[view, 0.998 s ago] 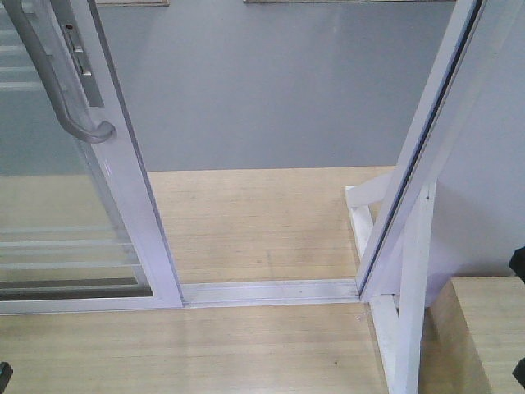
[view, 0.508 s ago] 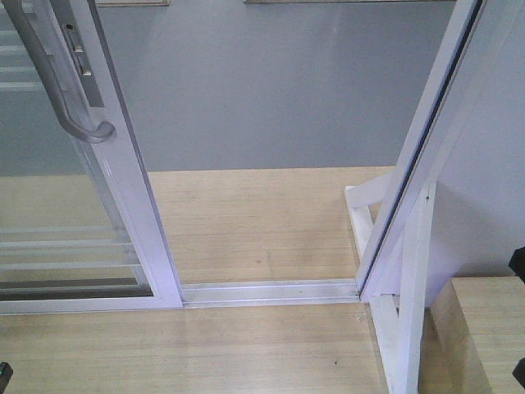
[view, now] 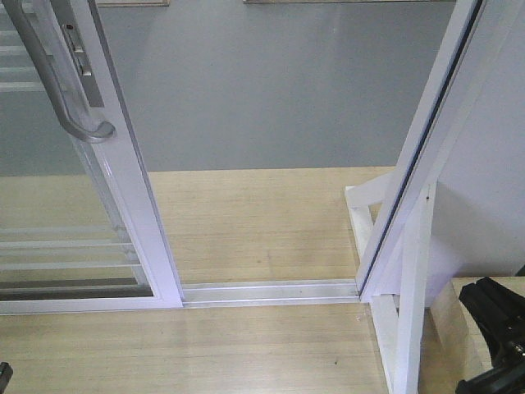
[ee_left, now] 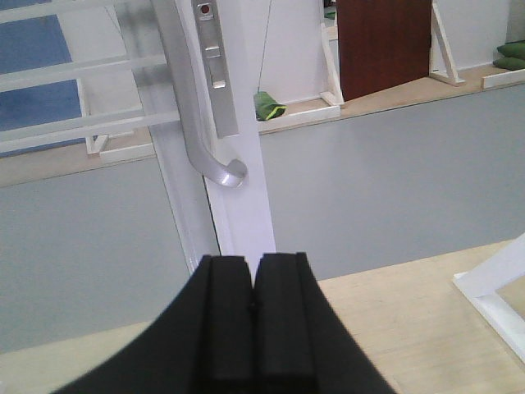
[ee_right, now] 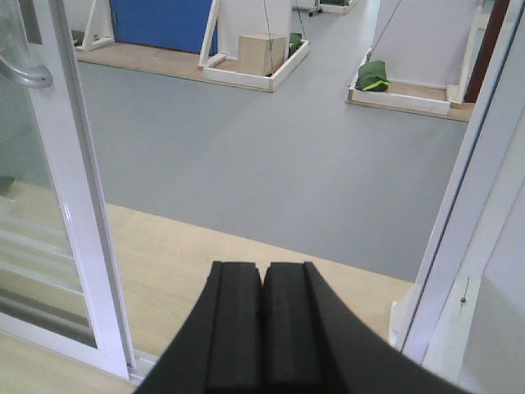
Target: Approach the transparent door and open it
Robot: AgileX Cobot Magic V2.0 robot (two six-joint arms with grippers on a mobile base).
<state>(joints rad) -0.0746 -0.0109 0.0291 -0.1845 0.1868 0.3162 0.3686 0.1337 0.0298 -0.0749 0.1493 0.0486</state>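
The transparent door (view: 123, 172) stands at the left of the front view, slid aside, with clear glass, thin white bars and a white frame. Its curved grey handle (view: 51, 78) is at the top left. In the left wrist view my left gripper (ee_left: 254, 264) is shut and empty, just below and in front of the door's edge (ee_left: 242, 197) and handle (ee_left: 201, 131), apart from both. My right gripper (ee_right: 262, 271) is shut and empty, pointing through the gap; the door frame (ee_right: 78, 205) is to its left. A black part of the right arm (view: 500, 328) shows at the bottom right.
The floor track (view: 271, 291) crosses the doorway to the white right jamb (view: 414, 164) and its white brace (view: 398, 328). A wooden block (view: 459, 328) is at the bottom right. Beyond is grey floor (ee_right: 271, 139) with a box (ee_right: 261, 53) and green bags (ee_right: 373, 75).
A black part of the right arm has come into the front view at the bottom right. The door and its handle have not moved.
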